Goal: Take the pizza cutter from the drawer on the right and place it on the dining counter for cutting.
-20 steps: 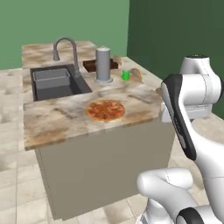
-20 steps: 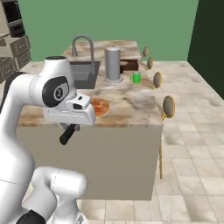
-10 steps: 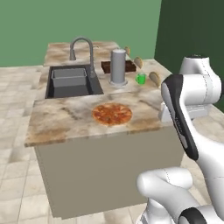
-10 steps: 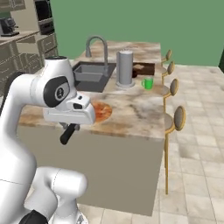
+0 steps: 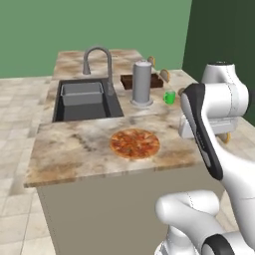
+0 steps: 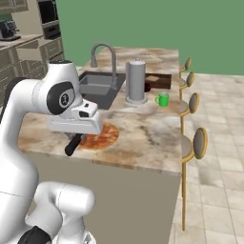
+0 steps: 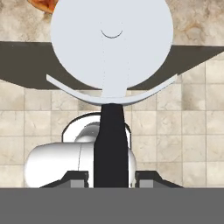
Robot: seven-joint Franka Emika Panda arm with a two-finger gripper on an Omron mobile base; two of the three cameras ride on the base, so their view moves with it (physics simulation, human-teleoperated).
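Observation:
My gripper [image 7: 111, 179] is shut on the pizza cutter [image 7: 111, 48] by its slim black handle, and the round silver-grey wheel blade sticks out ahead of the fingertips. From the right base camera the cutter's handle [image 6: 73, 145] hangs below the gripper [image 6: 76, 136], in front of the near edge of the dining counter [image 6: 147, 138]. The hand [image 5: 191, 130] sits at the right end of the dining counter [image 5: 69, 149], mostly behind my own arm. The counter's stone edge [image 7: 197, 22] lies beyond the wheel. The drawer is out of view.
A pizza [image 5: 135, 143] lies on the counter near its front edge. Behind it are a dark sink [image 5: 84, 99] with a curved faucet [image 5: 97, 55], a tall grey cylinder [image 5: 142, 82], a green mug [image 5: 170, 97] and a dark tray [image 6: 157, 81]. Stools [image 6: 196, 143] line the right side.
The whole picture has shifted in both base views, so the base has moved and now faces the counter more squarely. The cutter stays in the gripper, held the same way.

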